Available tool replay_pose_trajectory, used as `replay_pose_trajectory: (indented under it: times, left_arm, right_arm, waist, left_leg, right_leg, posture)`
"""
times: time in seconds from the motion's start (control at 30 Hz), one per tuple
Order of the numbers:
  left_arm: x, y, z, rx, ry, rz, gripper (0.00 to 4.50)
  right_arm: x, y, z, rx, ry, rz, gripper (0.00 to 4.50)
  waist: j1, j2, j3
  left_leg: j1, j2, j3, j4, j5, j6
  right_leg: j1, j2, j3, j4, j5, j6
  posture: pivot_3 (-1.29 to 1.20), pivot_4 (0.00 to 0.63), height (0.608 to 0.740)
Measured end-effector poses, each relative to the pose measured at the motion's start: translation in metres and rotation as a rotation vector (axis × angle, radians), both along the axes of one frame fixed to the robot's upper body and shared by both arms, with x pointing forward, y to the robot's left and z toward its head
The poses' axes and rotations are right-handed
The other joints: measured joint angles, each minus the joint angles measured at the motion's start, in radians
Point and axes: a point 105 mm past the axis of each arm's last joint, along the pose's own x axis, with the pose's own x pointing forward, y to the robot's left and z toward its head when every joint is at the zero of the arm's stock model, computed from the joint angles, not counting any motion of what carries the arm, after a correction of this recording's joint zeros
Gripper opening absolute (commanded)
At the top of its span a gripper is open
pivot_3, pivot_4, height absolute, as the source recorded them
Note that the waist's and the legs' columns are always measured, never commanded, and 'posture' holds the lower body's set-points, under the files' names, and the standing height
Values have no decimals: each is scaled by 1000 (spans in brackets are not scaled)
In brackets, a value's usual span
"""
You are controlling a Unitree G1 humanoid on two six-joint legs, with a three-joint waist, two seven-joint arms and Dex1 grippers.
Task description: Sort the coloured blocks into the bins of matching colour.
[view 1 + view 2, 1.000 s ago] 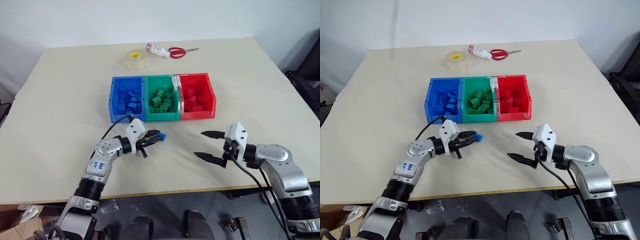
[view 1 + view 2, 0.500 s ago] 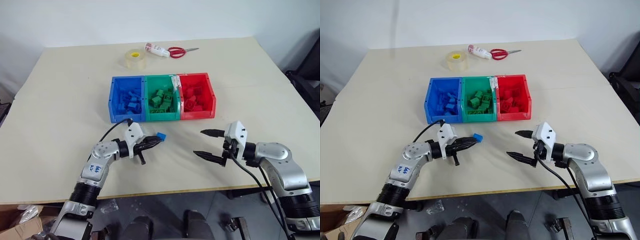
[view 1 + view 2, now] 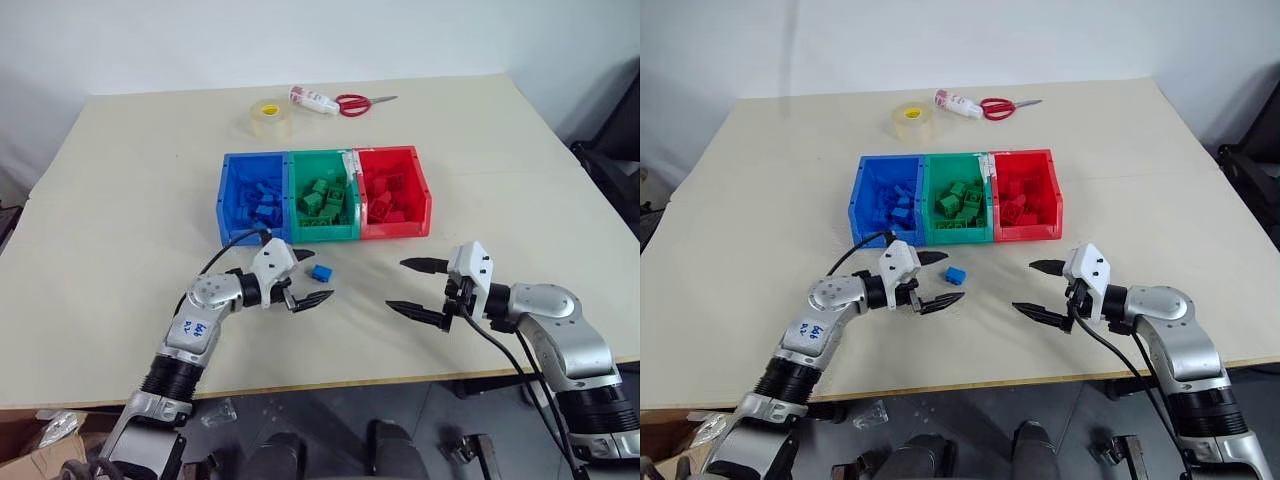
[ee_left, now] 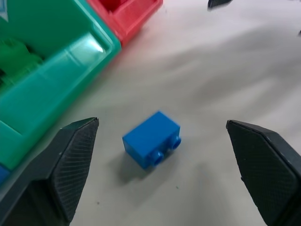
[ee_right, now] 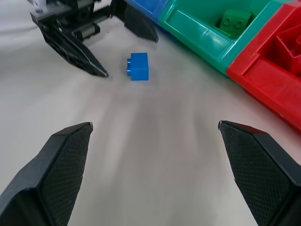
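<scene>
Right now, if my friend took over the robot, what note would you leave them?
Left gripper: fingers open, holding nothing.
Right gripper: fingers open, holding nothing.
One blue block lies on the table between the left fingers, in front of the green bin.
Blue bin, green bin and red bin stand side by side with matching blocks already inside.
Left to do: pick up the blue block and put it in the blue bin.
</scene>
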Motion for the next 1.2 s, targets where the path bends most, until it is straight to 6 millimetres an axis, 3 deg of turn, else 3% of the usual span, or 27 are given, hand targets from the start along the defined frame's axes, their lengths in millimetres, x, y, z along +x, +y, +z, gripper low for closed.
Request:
replay_pose_trajectory:
  times: [0.1,0.43,0.67,0.87,1.13,1.17,1.2]
  left_arm:
    - [2,-6,-6,9,14,-16,4454]
    - [0,-9,-8,25,18,-59,1534]
    - [-1,3,0,0,16,-24,1521]
    - [7,24,50,-165,-87,105,1521]
    - [46,67,97,-245,-211,370,1521]
    - [51,72,99,-245,-217,398,2251]
    - [54,76,100,-247,-220,421,2481]
  right_arm:
    - [-1,-1,-3,0,8,-6,4500]
    - [-1,-1,-4,0,10,-10,4500]
    - [-1,-1,-3,0,10,-10,4500]
    - [-1,-1,-3,0,9,-9,4500]
    - [3,-1,2,0,-6,-4,4500]
    - [3,-1,2,0,-6,-4,4500]
    - [3,-1,2,1,-2,-6,4500]
  waist:
    - [0,0,0]
    - [-2,0,0]
    - [-3,0,0]
    - [-1,0,0]
    - [-2,0,0]
    - [-2,0,0]
    - [-3,0,0]
  left_leg:
    - [0,0,0,0,0,0]
    - [0,0,0,0,0,0]
    - [0,0,0,0,0,0]
    - [0,0,0,1,0,0]
    - [0,0,0,0,0,0]
    - [0,0,0,0,0,0]
    - [0,0,0,0,0,0]
  right_leg:
    - [0,0,0,0,0,0]
    - [0,0,0,0,0,0]
    - [-1,0,0,0,0,0]
    - [0,0,0,0,0,0]
    - [0,0,0,0,0,0]
    - [-1,0,0,0,0,0]
    - [-1,0,0,0,0,0]
  posture:
    - [0,150,740]
    - [0,150,740]
    - [0,150,740]
    - [0,150,740]
    - [0,150,740]
    - [0,150,740]
    - [0,150,740]
